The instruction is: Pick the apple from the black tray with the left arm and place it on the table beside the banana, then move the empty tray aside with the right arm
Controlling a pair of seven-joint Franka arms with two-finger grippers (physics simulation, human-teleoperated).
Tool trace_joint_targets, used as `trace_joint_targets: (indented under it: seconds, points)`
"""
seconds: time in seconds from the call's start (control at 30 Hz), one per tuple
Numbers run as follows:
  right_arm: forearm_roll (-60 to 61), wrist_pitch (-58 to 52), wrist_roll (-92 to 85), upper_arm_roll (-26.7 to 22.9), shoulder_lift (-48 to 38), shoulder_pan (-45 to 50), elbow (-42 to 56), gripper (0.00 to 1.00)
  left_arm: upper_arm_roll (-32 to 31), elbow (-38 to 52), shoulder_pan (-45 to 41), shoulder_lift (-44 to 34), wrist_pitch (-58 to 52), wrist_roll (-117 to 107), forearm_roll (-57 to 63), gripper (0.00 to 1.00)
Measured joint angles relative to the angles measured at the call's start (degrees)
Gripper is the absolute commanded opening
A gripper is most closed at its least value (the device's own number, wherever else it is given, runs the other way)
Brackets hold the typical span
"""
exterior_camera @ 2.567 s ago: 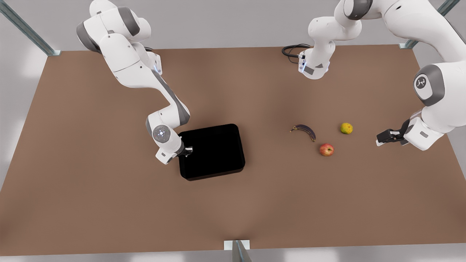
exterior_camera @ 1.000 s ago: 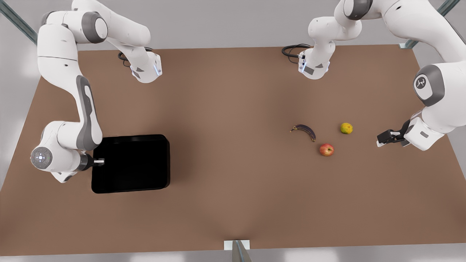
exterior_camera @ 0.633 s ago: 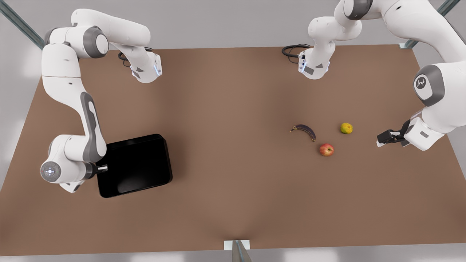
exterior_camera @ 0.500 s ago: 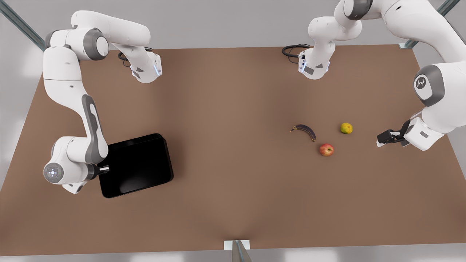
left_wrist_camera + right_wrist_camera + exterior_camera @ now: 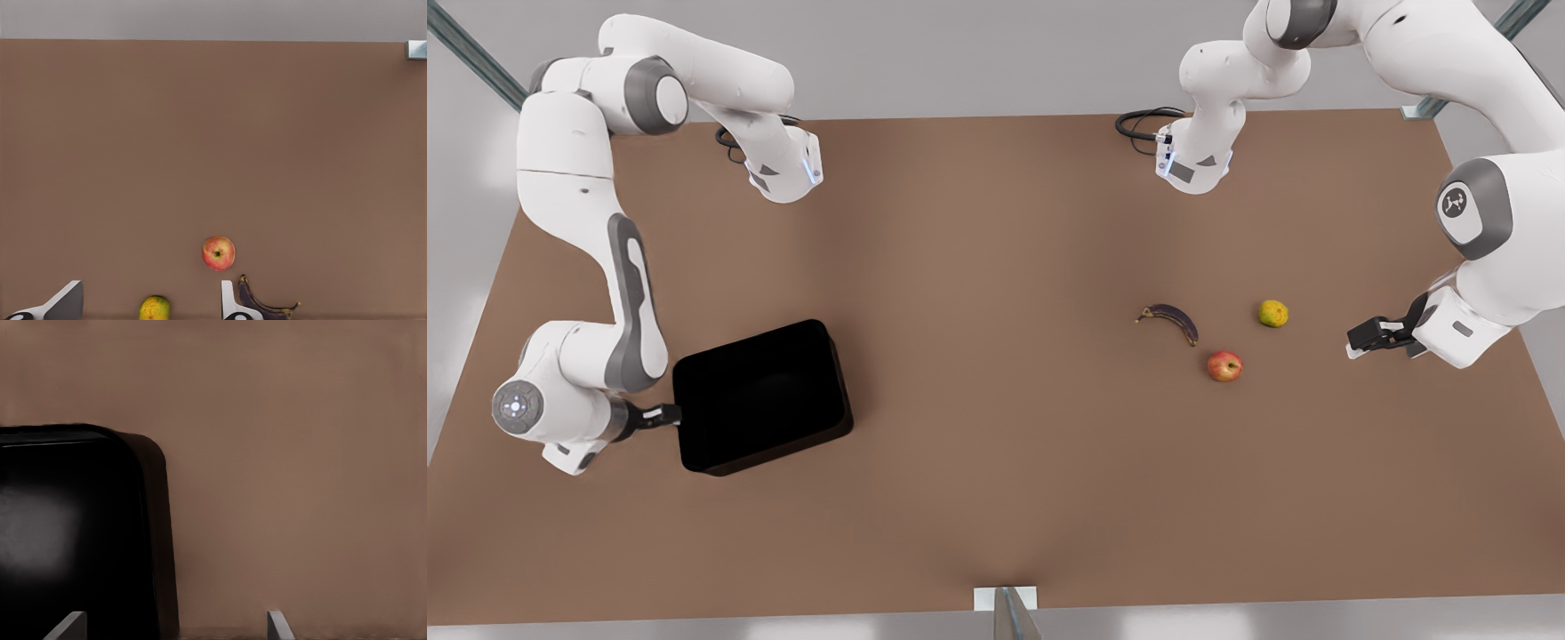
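The apple (image 5: 1224, 365) lies on the brown table (image 5: 996, 267), just in front of the dark banana (image 5: 1172, 318). My left gripper (image 5: 1358, 341) hangs open at the front view's right, well clear of the fruit; its wrist view looks over the apple (image 5: 219, 253) and banana (image 5: 263, 303) past its spread fingers (image 5: 67, 301). The black tray (image 5: 760, 396) sits with nothing in it at the front view's left, slightly skewed. My right gripper (image 5: 660, 413) is at its left edge, open. In its wrist view the tray (image 5: 67, 533) corner lies under its fingers (image 5: 275, 623).
A yellow-green citrus (image 5: 1272, 313) rests to the right of the banana, between the fruit and my left gripper, also seen as the citrus (image 5: 154, 308) in the left wrist view. Arm bases and a black cable (image 5: 1138, 123) stand along the far table edge.
The right arm dragged the tray from the table's middle to the front view's left. In the last half second the tray turned a little and the right wrist drew back leftward. The left arm stayed still.
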Motion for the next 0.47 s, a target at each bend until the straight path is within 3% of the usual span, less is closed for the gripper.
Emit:
trace_joint_targets:
  seconds: [0.27,0.47]
  points:
    - [5.4,-13.9,0.1,1.8,-20.2,4.1,1.1,1.00,0.0,0.0,0.0,0.0,0.0,0.0,0.0,1.00]
    - [3.2,-22.0,4.2,4.8,-25.1,6.3,2.7,1.00,0.0,0.0,0.0,0.0,0.0,-0.1,0.0,1.00]
